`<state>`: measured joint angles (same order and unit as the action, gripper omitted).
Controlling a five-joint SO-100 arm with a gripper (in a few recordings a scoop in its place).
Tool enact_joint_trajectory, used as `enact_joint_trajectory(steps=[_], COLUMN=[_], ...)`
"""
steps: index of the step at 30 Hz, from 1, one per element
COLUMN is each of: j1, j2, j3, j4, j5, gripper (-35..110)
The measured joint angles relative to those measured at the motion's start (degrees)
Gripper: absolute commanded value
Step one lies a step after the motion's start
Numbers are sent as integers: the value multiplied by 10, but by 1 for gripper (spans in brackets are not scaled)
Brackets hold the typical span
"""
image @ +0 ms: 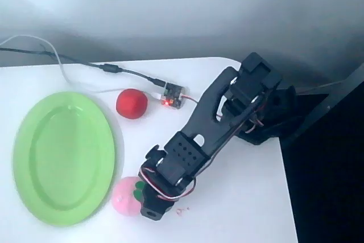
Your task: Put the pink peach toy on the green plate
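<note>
The pink peach toy [124, 198] lies on the white table by the lower right rim of the green plate [34, 140], its dark leaf facing the arm. The black arm reaches down from the right, and its gripper [145, 200] sits right against the peach's right side. The arm's own body covers the fingers, so I cannot tell whether they are open or shut on the toy. The plate is a large light-green oval at the left and holds nothing.
A solid red ball [132, 103] rests above the peach, near the plate's upper right rim. A small circuit board [172, 96] with cables [85, 64] lies to the right of it. The table's right edge [287, 197] drops to a dark floor.
</note>
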<state>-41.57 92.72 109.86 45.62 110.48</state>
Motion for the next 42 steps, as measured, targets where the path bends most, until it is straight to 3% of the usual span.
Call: enact_joint_trajectory(steps=[7, 12, 21, 32, 42], j1=[0, -11, -12, 0, 62], j2=[0, 22, 75, -29, -89], j3=[0, 10, -21, -165, -187], j4=[11, 11, 11, 11, 11], j5=[11, 43, 45, 3, -46], gripper=[3, 29, 41, 40, 37])
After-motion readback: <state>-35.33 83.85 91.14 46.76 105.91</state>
